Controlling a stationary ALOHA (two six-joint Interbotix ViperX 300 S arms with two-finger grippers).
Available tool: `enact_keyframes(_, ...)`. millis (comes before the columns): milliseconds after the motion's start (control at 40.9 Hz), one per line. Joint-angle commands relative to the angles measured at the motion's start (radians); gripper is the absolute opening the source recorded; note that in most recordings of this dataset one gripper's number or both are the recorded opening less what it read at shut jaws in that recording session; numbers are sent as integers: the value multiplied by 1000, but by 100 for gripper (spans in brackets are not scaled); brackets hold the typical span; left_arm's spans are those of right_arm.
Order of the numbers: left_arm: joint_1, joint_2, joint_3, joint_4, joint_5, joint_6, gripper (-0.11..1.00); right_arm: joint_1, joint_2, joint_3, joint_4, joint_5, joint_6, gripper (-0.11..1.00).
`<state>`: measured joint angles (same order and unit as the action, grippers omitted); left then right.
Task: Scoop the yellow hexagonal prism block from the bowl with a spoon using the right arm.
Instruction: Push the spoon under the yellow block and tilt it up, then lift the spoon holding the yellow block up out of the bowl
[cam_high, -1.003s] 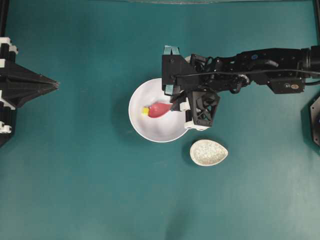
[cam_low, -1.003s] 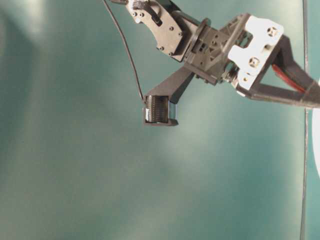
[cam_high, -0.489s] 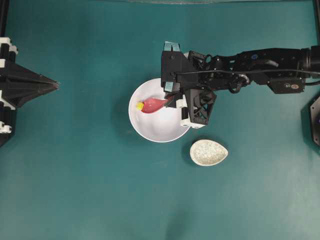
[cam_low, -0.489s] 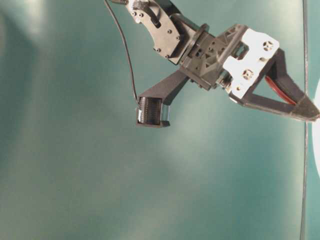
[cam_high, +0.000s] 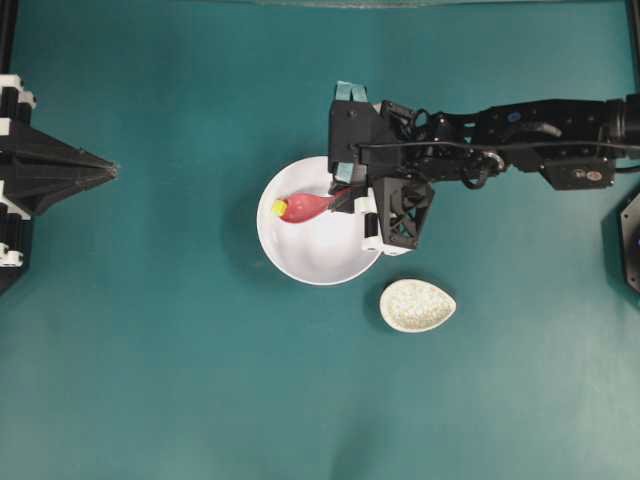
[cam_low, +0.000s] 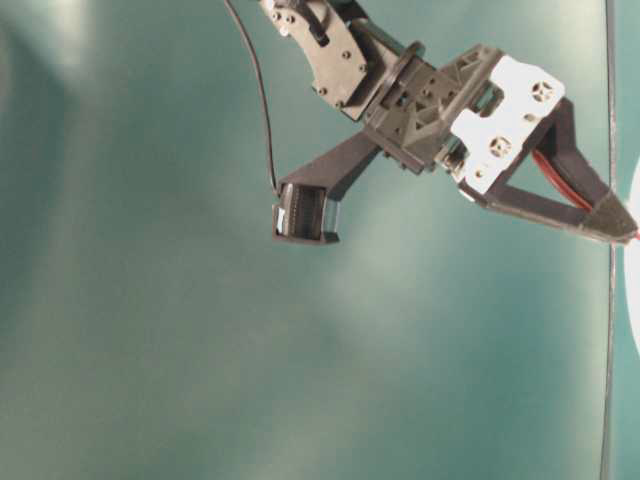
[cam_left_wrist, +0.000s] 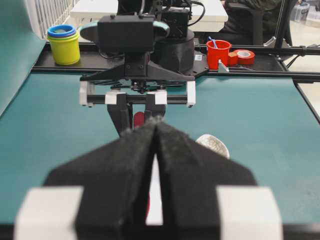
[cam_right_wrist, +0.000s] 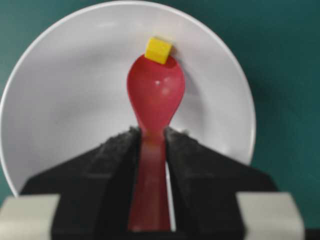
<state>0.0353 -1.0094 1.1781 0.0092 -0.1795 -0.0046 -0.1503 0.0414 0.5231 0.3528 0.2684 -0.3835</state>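
Jaws: right gripper (cam_right_wrist: 150, 150) clamped on spoon (cam_right_wrist: 154, 100) handle; left gripper (cam_left_wrist: 156, 125) closed, empty. Teal table (cam_high: 150, 350), white bowl (cam_high: 310, 250) mid-table. Scoop inside bowl, yellow hexagonal prism block (cam_right_wrist: 158, 49) touching its tip. Speckled spoon rest (cam_high: 417, 305) just beside bowl. Red cup (cam_left_wrist: 218, 52), stacked cups (cam_left_wrist: 64, 44) behind table.

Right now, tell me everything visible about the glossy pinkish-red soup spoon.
The glossy pinkish-red soup spoon looks like smooth plastic or glazed ceramic, with an oval scoop narrowing into a straight handle. The right gripper is shut on the handle, a black finger on each side. The scoop reaches into the round white bowl, hollow facing up and empty. Its tip meets the small yellow hexagonal block, which sits at the scoop's front edge, not yet inside it.
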Motion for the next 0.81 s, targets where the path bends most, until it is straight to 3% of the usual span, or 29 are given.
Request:
enact_keyframes(0, 2, 5, -23, 2, -6, -2, 0, 3, -43, 3, 3, -31, 0, 24)
enact_keyframes(514, 2, 5, -21, 2, -6, -2, 0, 35, -86, 91, 6, -175, 5, 24)
enact_keyframes(783, 2, 5, -21, 3, -6, -2, 0, 75, -133, 172, 17, -393, 6, 24)
